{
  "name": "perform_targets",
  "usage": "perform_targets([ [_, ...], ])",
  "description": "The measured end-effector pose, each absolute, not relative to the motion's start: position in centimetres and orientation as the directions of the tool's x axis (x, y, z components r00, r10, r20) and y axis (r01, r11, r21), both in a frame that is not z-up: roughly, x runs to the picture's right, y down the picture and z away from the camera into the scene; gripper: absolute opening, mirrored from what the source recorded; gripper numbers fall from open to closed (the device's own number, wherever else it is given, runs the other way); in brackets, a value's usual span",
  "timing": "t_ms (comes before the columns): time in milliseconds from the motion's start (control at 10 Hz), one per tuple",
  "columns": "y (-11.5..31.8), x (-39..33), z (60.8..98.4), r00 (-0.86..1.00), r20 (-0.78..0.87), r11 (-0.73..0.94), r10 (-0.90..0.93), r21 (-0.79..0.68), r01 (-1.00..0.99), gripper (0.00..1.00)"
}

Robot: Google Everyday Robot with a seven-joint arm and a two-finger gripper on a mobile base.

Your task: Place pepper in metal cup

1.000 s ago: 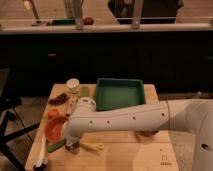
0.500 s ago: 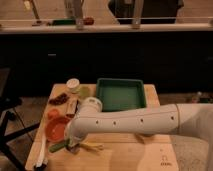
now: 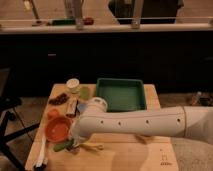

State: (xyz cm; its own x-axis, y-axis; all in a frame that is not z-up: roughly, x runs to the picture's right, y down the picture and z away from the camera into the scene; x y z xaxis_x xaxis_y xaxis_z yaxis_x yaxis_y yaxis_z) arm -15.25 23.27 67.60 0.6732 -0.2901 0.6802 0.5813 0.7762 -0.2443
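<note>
Reaching across a small wooden table, the robot's white arm runs from the right edge to the front-left area, where the gripper is well above the tabletop beside the orange bowl. The arm's bulk covers most of the gripper, which is closed. The pepper, a dull green elongated shape, is held by the gripper, sticking out to its left. A yellow elongated item pokes out just right of the gripper. A white-handled utensil lies along the table's left edge. Behind the arm sits a green square tray, with a white-lidded round jar, a pale green round item and a dark reddish-brown packet to its left. The metal cup cannot be made out; the arm blocks the middle-left of the table. The arm's right end is cut off by the picture's edge. Compared with half a second ago, the arm's end has shifted slightly to the right, and the pepper now shows more clearly beside it.
</note>
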Motion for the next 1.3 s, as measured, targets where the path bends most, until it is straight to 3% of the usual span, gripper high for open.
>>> perform_targets([
  [600,23.6,-15.2,69.2,0.679,0.685,0.774,-0.264,-0.270,0.573,0.00],
  [700,23.7,-15.2,69.3,0.679,0.687,0.773,-0.259,-0.274,0.572,0.04],
  [1300,24.1,-14.5,69.4,0.696,0.681,0.782,-0.228,-0.298,0.547,0.63],
])
